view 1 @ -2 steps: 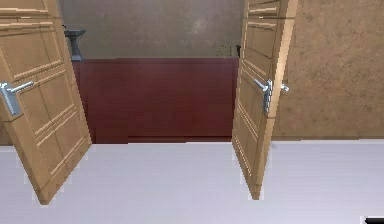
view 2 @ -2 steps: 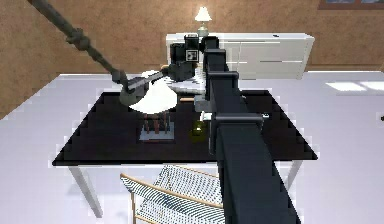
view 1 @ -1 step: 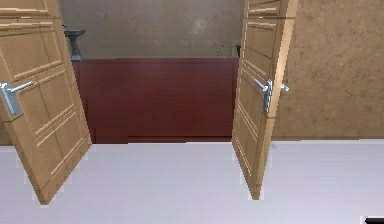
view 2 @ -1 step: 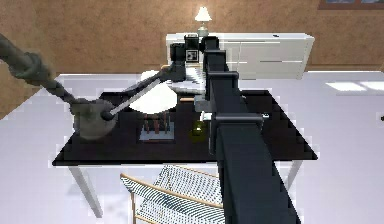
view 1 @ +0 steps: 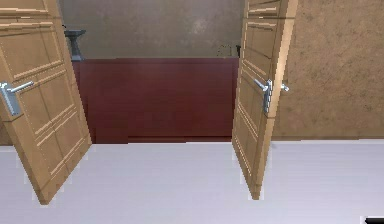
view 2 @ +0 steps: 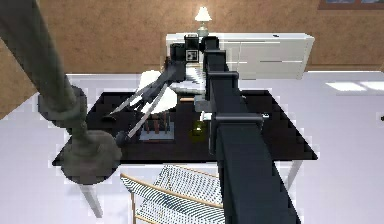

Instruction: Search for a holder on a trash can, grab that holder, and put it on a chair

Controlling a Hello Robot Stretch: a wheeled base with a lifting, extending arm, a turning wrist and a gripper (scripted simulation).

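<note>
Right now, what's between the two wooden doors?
In the forward view, bare dark red floor lies between the door at its left and the door at its right.

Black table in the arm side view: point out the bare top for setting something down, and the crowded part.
Bare: the black table's right strip, between the arm and the right edge, and its far left corner beside the dark pole. Crowded: the middle, left of the arm, where small things stand before the white chair.
</note>
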